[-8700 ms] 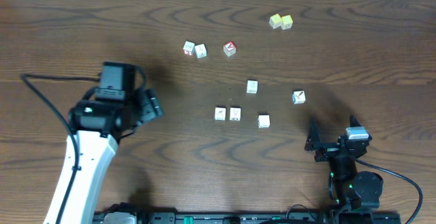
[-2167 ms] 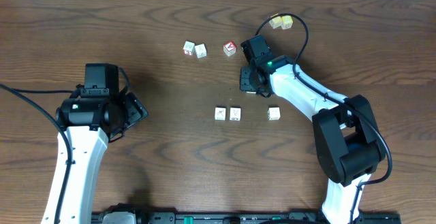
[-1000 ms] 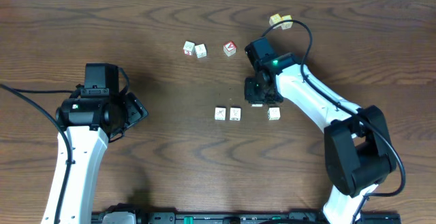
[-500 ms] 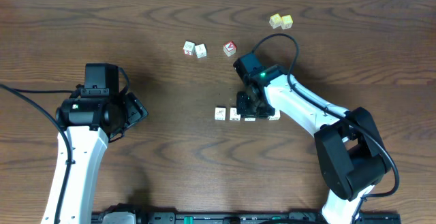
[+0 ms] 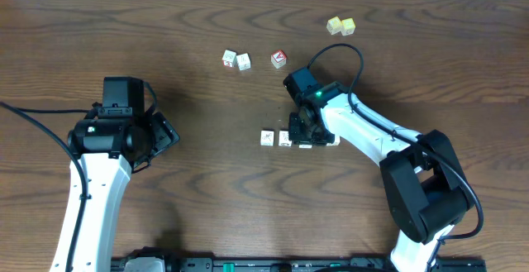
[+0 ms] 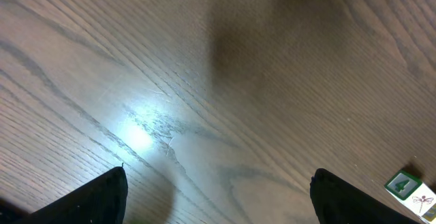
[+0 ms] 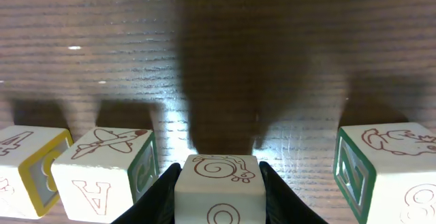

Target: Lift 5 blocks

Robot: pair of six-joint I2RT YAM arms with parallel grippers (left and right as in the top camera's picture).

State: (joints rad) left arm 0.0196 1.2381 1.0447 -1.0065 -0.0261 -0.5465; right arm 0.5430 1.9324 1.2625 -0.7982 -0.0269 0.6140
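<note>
Dark wood-grain table (image 5: 207,214) fills every view, and we see the blocks gathered in a short row near its middle. Our right gripper (image 5: 306,131) is clamped on the snail-marked block (image 7: 219,173), one finger flat against each side face; whether that block rests on the wood or hangs just above it we cannot tell. Just left of it sits the A block (image 7: 109,176), then a yellow-edged block (image 7: 27,169) at the frame edge, while the green-edged block (image 7: 385,173) stands to the right across a clear gap. We find only these four in the row; a fifth we cannot pick out. We judge the cubes light, rigid and smooth-faced, so a square pinch on opposite flat faces suits them best. The gap to the A block is tight and a finger could nudge it; straight up is the open way. Our left gripper (image 6: 218,176) hangs with jaws wide apart, holding nothing, well away from the row. A red-faced cube (image 5: 278,58) and the yellow cubes (image 5: 334,26) lie farther back.
</note>
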